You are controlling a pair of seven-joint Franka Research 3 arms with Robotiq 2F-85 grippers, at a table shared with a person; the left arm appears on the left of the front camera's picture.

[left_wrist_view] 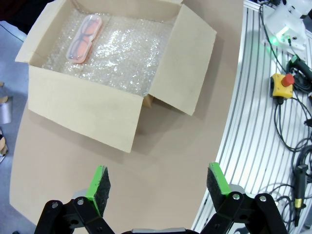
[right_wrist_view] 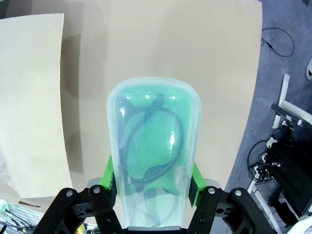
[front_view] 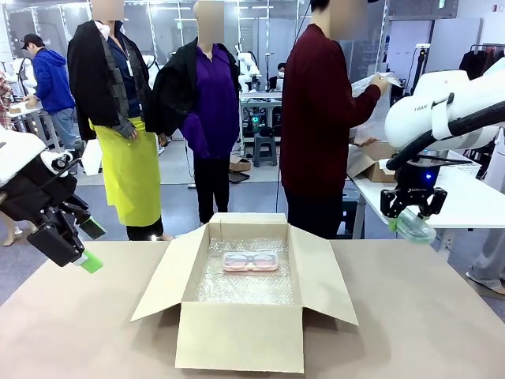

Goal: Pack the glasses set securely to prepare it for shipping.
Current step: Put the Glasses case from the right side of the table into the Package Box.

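Right tool [front_view: 412,215] is clamping the mint case [right_wrist_view: 153,146], hovering right of the box [front_view: 237,339]; left tool [left_wrist_view: 158,181] is gaping empty. Pink case [front_view: 250,261] is lying inside; we are judging packing perhaps half done.

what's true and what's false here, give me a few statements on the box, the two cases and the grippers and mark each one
1. The pink case lies inside the cardboard box on bubble wrap. True.
2. The right gripper is open and empty. False: it is shut on the mint green case.
3. The left gripper holds the pink case. False: it is open and empty, off to the box's left.
4. The box's flaps stand open. True.
5. Dark glasses show through the mint green case. True.
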